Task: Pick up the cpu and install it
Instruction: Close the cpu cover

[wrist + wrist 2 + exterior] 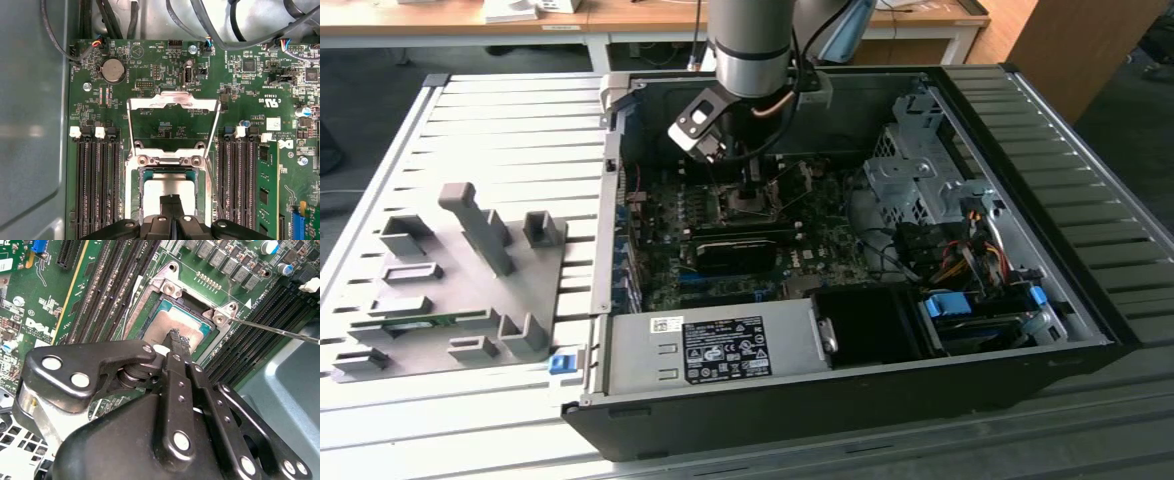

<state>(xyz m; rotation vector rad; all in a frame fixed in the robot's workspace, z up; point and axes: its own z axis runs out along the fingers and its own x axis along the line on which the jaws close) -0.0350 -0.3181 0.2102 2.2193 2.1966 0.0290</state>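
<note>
You've got the gripper (177, 338) down inside the computer case (881, 400), fingers pressed together with nothing between them. Their tips sit right over the cpu (167, 186); you can't tell whether they touch it. The cpu lies flat in the socket (131, 170) on the motherboard (150, 65), silver top up, and the socket's metal lid (172, 101) stands open beside it
</note>
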